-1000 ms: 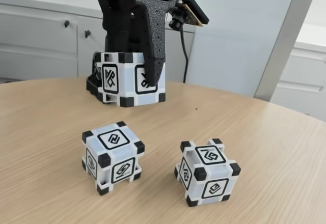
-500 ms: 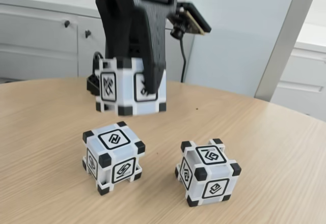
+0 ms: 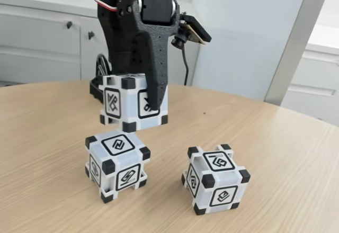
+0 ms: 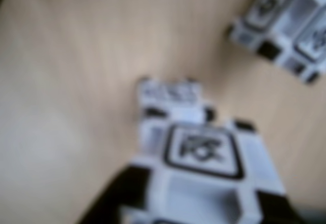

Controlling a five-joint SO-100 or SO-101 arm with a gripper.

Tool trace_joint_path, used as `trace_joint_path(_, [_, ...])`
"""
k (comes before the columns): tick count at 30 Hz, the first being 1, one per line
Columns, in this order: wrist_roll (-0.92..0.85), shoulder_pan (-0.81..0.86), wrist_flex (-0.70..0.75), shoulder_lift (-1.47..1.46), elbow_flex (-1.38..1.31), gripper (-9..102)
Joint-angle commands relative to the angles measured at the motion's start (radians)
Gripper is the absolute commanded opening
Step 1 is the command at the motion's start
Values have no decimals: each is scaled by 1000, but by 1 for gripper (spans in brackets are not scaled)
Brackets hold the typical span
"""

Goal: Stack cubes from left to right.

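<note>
In the fixed view my black gripper (image 3: 135,101) is shut on one cube (image 3: 119,103), held off the table with a finger (image 3: 153,92) across its front face. This cube hangs just above a second cube (image 3: 117,164) that rests on the wooden table. A third cube (image 3: 216,178) sits to the right of it. The blurred wrist view has the held cube (image 4: 204,158) in my gripper (image 4: 198,198), the cube beneath it (image 4: 170,92) peeking past its far edge, and the third cube (image 4: 285,20) at the top right.
The round wooden table (image 3: 296,153) has open room on the right and at the front left. Behind it are white cabinets (image 3: 42,37) and a grey panel (image 3: 249,32). A small camera board (image 3: 192,29) with a cable sticks out from the arm.
The held cube has come forward from the back of the table and now hangs over the left cube. The two cubes on the table have not moved.
</note>
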Motion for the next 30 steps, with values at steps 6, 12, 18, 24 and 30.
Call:
trace_joint_path(6, [-18, 91, -94, 8, -5, 18])
trace_joint_path(12, [-52, 86, -115, -74, 44, 18])
trace_joint_path(18, [-58, 84, -115, -84, 44, 18])
trace_joint_path(24, [-60, 86, -115, -78, 44, 27])
trace_joint_path(30, [-57, 84, -104, -66, 37, 38])
